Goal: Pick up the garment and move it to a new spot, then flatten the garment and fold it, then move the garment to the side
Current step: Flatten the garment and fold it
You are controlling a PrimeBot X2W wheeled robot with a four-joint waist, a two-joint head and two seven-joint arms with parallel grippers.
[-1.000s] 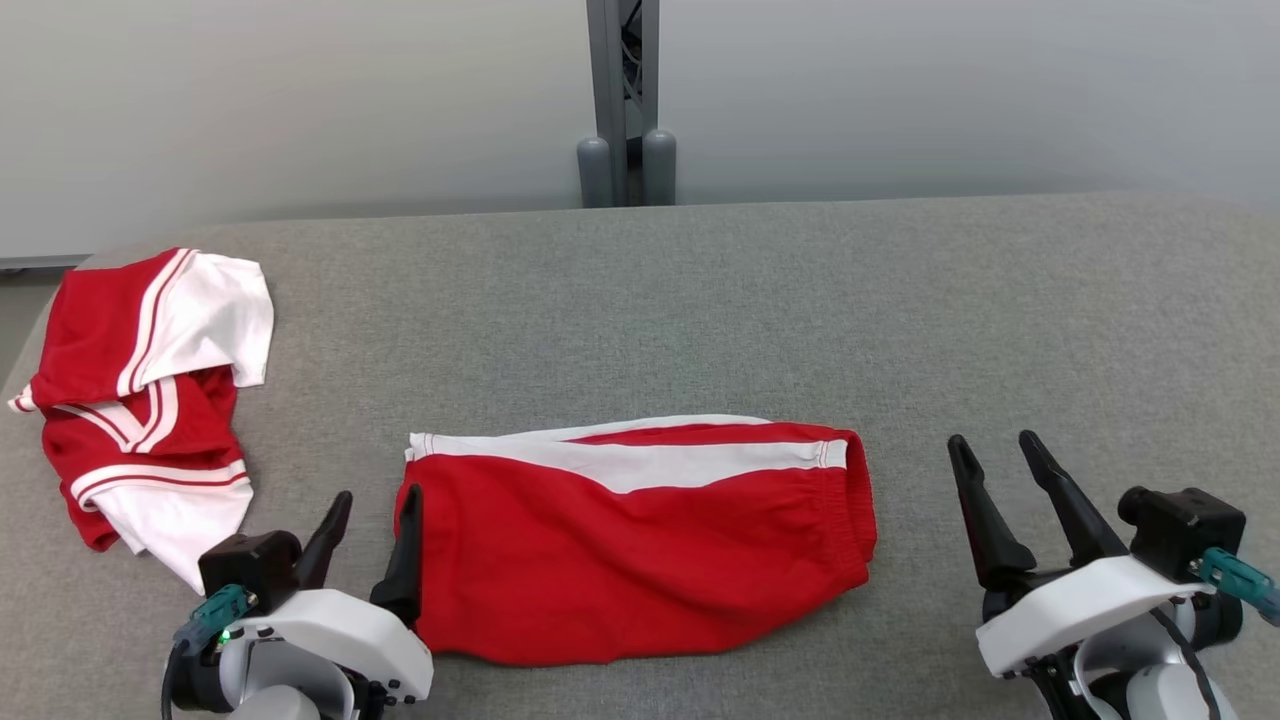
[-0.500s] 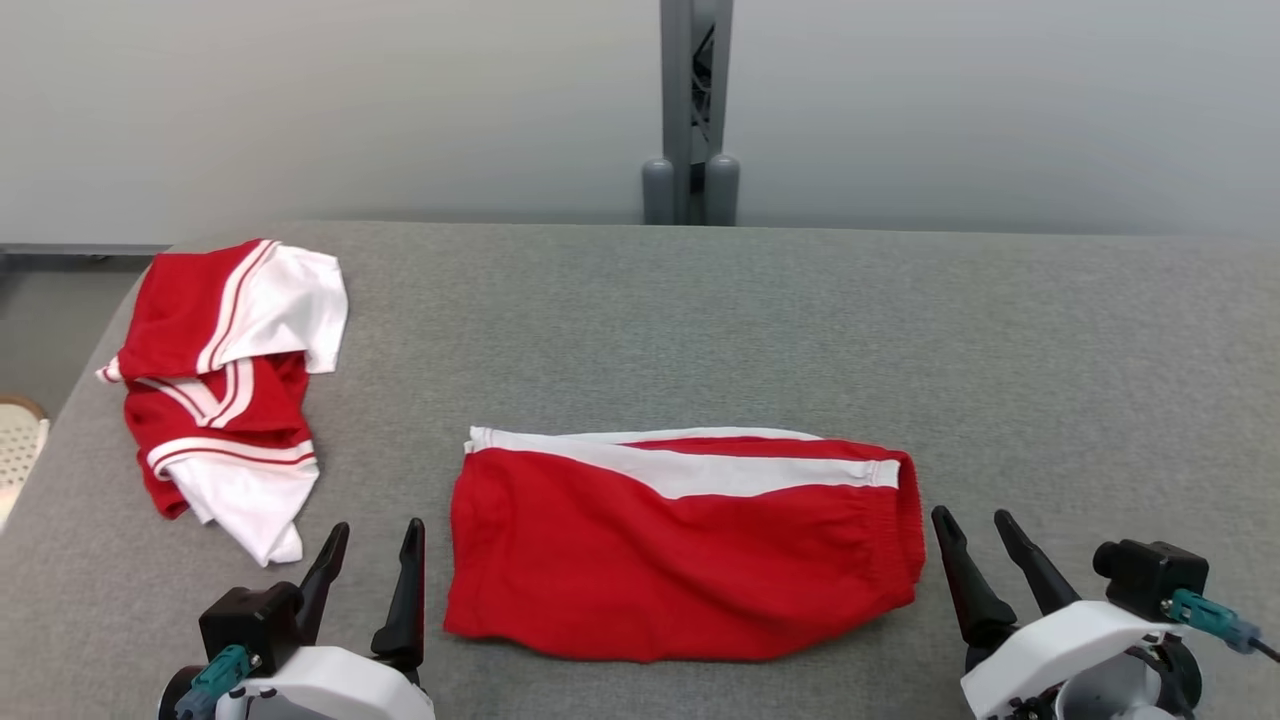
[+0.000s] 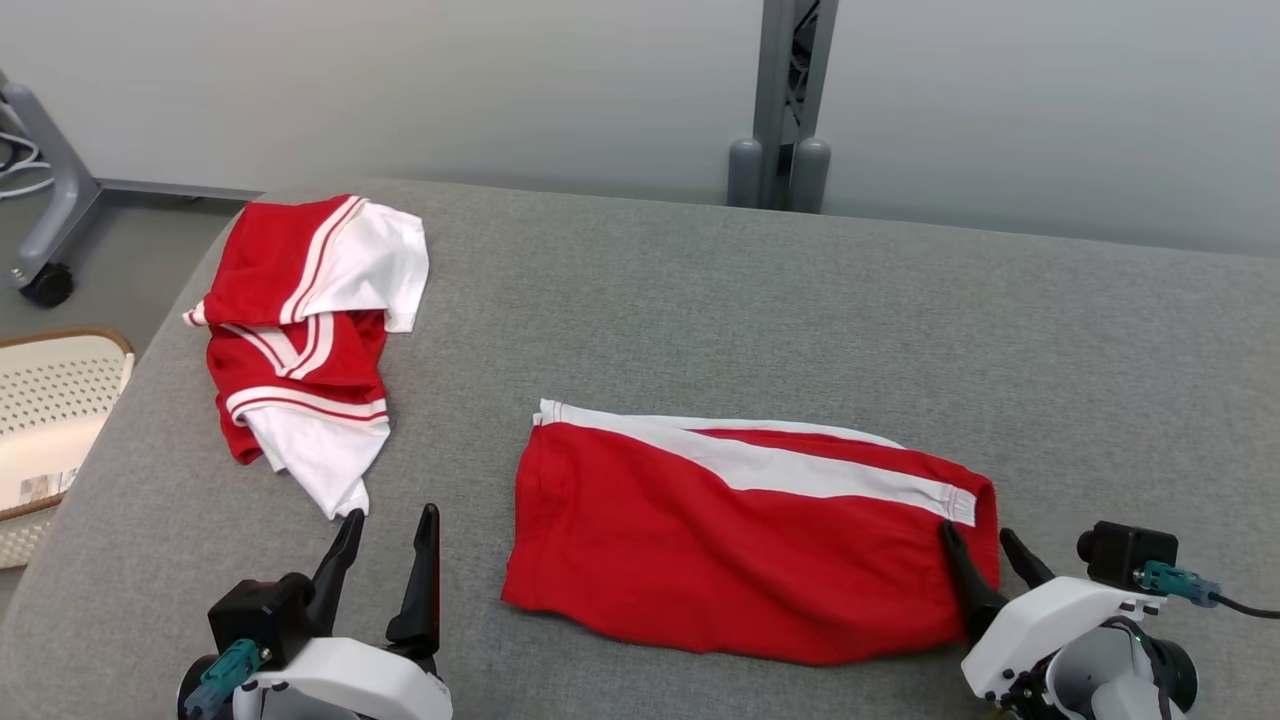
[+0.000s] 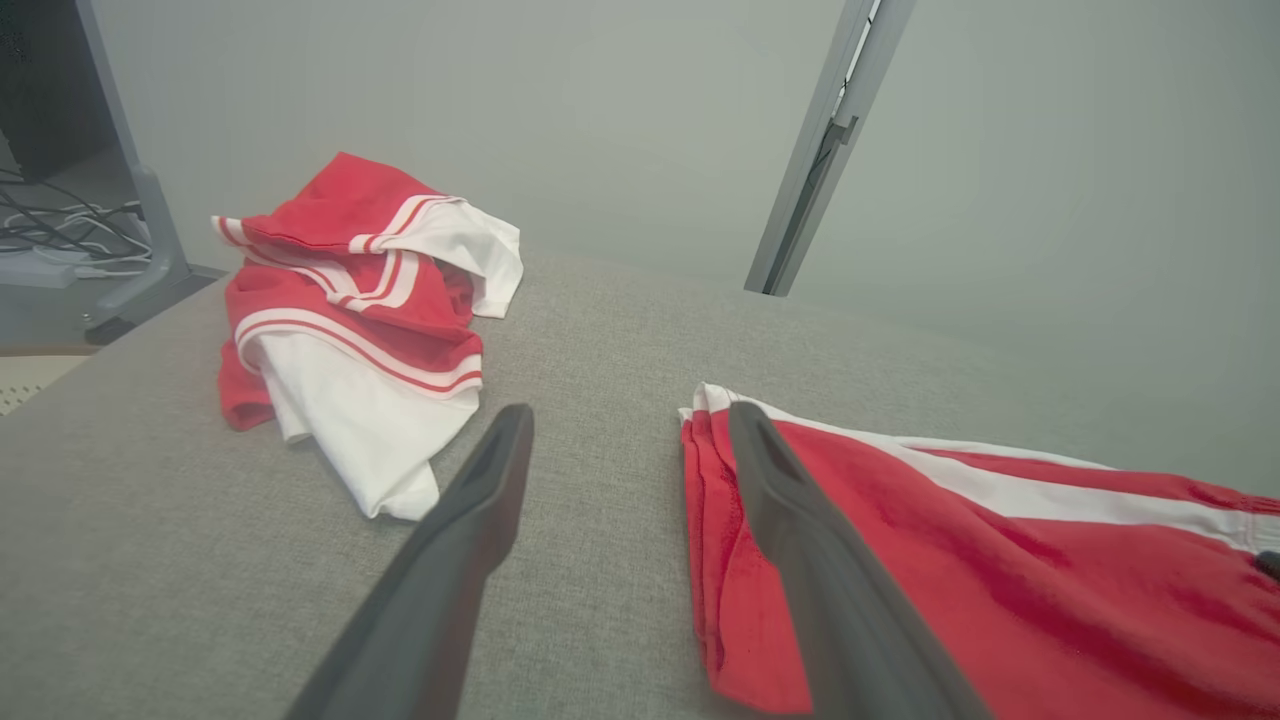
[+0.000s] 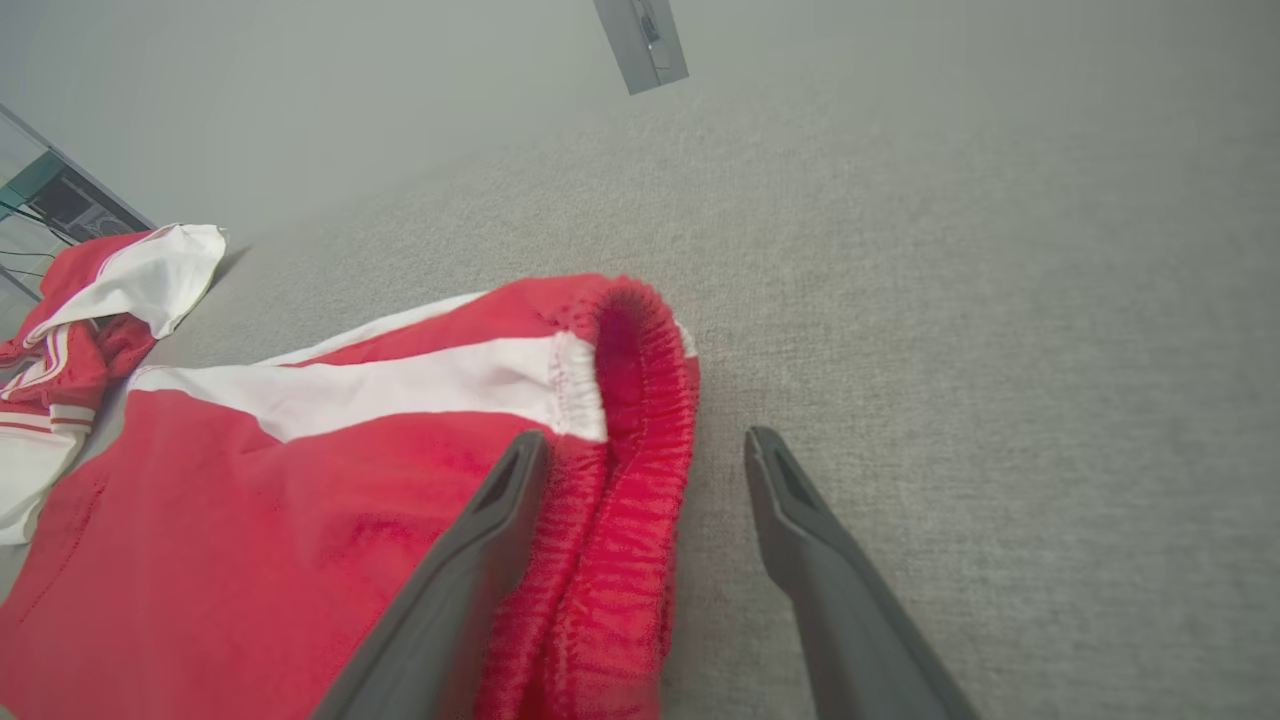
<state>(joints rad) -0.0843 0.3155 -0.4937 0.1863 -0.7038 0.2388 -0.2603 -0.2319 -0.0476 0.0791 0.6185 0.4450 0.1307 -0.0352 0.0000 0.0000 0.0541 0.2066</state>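
Note:
A folded pair of red shorts (image 3: 740, 540) with a white side stripe lies flat on the grey table (image 3: 700, 300). My right gripper (image 3: 975, 531) is open at its elastic waistband end. In the right wrist view the waistband (image 5: 630, 400) lies between my open right gripper's (image 5: 645, 438) fingers, one finger over the cloth and one over bare table. My left gripper (image 3: 392, 513) is open, a little left of the shorts' leg hem. In the left wrist view the open left gripper (image 4: 630, 412) has that hem (image 4: 700, 470) beside its right finger. A second red and white garment (image 3: 300, 330) lies crumpled at the far left.
A white perforated basket (image 3: 50, 400) stands on the floor beyond the table's left edge. A grey post (image 3: 790, 100) rises behind the table, and a wheeled grey frame leg (image 3: 45, 200) is at the far left. Bare table stretches to the right and back.
The head camera has swung left, so everything sits further right. Relative to the shorts, both grippers have shifted left: the right one reached the waistband, the left one came away from the hem.

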